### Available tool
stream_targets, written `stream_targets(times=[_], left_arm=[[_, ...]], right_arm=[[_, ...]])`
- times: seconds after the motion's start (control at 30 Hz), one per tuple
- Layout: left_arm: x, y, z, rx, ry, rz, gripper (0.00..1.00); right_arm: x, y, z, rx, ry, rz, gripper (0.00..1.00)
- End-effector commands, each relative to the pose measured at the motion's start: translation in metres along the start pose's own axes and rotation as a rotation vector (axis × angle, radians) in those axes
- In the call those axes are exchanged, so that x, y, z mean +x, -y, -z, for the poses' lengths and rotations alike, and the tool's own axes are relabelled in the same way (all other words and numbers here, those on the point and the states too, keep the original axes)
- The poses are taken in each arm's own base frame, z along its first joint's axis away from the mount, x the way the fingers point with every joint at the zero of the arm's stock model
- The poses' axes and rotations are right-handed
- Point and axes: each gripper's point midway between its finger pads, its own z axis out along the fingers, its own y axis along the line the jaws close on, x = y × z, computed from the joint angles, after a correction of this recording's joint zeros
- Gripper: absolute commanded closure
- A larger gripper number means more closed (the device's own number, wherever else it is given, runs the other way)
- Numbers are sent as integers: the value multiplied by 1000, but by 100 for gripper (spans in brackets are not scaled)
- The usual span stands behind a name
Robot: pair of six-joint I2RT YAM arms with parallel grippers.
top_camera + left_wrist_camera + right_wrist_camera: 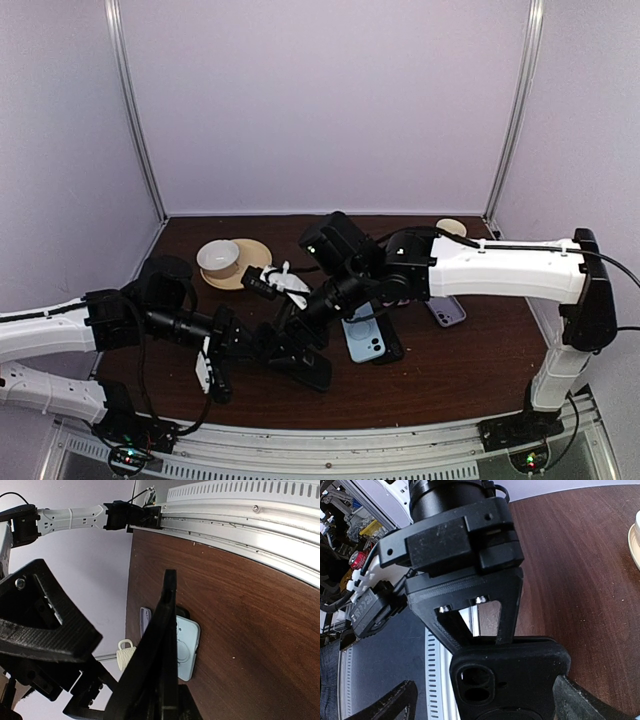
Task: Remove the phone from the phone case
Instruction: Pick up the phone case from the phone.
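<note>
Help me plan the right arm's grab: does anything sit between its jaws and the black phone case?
Nothing visible does. The black phone case sits right between the open jaws of the right gripper; only the left gripper, clamped on one edge, is nearby.

No lettering, brand, number or sign can be read in any of the views. The pale blue phone [190,635] at the centre of the left wrist view bears only a faint ring-and-line mark on its back. The black phone case [520,672] at the bottom of the right wrist view shows a plain surface. The yellow and red clutter [364,539] at that view's upper left is too blurred to read.
</note>
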Motion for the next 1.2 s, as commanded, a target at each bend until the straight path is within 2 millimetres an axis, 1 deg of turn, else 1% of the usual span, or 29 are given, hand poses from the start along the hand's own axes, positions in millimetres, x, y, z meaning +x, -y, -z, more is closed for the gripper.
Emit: stream_targets(times=[0.0,0.23,0.57,0.73,0.93,0.97,1.17], left_arm=[[-2,-24,4,-94,3,-44,100],[-2,-23,4,-90,7,-42,100],[-5,-23,4,-89,19,-41,100],[-5,-23,4,-88,21,-40,100],[-6,-23,4,-89,27,-41,100],[-6,-23,4,-89,27,-41,100],[-6,-23,5,-90,27,-43,100]], right_arm=[[-12,0,-5,-4,17,25,1],[-14,9,-8,39,20,45,1],[-10,25,-13,113,-4,66,0],[-9,26,-16,110,-8,63,0],[-19,17,-15,60,40,71,1],[-20,16,-15,55,42,49,1],[-16,17,-19,42,29,28,9]])
